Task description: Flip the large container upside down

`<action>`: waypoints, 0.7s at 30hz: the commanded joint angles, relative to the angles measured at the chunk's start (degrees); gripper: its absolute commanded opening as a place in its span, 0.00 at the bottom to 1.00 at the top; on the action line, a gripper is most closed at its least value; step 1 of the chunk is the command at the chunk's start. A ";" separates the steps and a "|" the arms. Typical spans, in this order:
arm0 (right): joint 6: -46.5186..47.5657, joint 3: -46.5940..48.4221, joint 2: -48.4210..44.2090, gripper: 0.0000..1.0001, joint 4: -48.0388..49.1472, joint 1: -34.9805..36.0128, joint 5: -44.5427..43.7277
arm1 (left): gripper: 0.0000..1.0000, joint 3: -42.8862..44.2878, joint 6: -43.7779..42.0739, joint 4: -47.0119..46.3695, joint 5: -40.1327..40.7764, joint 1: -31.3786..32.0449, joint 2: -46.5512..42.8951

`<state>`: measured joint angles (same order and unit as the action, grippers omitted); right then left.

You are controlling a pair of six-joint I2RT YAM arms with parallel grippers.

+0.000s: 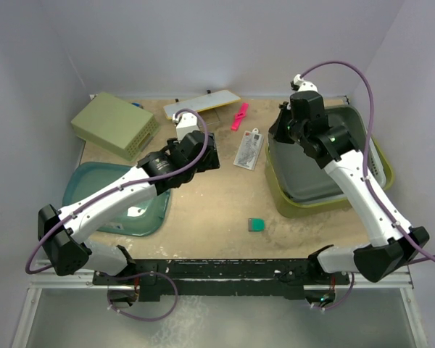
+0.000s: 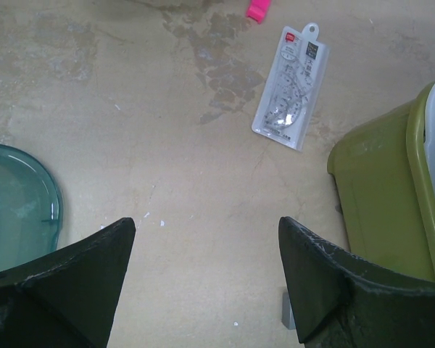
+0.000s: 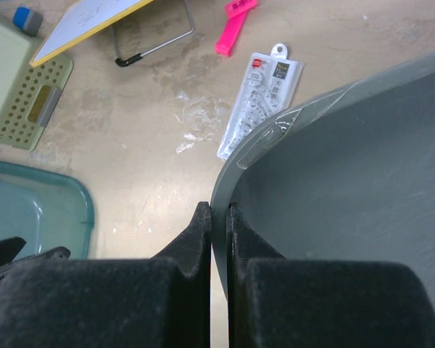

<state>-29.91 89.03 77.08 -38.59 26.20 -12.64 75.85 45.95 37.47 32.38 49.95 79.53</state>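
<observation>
Black fingers (image 3: 192, 239) of the right claw (image 3: 217, 212) fill the bottom of the right wrist view, closed flat on the thin rim of the dark grey tub (image 3: 333, 188), whose wall curves away to the upper right; the large container cannot be made out here. In the left wrist view the left claw (image 2: 206, 221) hangs wide open over the bare surface (image 2: 167, 130), holding nothing. The large container (image 2: 373, 188) is at the right edge of the frame, a teal tray (image 2: 14, 203) at the left edge and a clear packet (image 2: 290, 87) near the top. From overhead, the large container (image 1: 315, 209) sits upright at the right of the frame with the dark grey tub (image 1: 308, 170) nested inside it. The right claw (image 1: 284, 129) bites the tub's upper-left corner, and the left claw (image 1: 210, 154) hovers mid-frame, well apart. The step in hand appears to be clearing the tub out so the container can be flipped. Done well, the lift would go slowly and straight up until the tub's base clears the olive rim, since a pinch at one corner lets the tub swing and may drag the container along. The open left claw could steady the olive wall.
</observation>
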 commanded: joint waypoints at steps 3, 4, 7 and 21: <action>-0.67 -3.81 -2.42 0.00 5.17 0.16 4.69 | 0.78 1.13 -0.73 -0.81 0.44 -0.30 -1.79; -0.67 -4.52 -2.05 0.01 5.06 0.17 4.79 | 0.78 0.87 -0.57 -0.88 0.26 -0.31 -1.81; -0.61 -6.74 -1.38 0.10 4.90 0.17 5.63 | 0.78 0.37 -0.43 -0.95 0.02 -0.30 -1.92; 6.97 -8.66 0.37 0.53 0.32 0.19 8.04 | 0.78 -0.19 -0.34 -1.32 -0.35 -0.34 -1.51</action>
<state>-26.20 79.99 77.28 -36.58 26.24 -4.84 75.83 45.89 37.45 32.10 49.89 79.48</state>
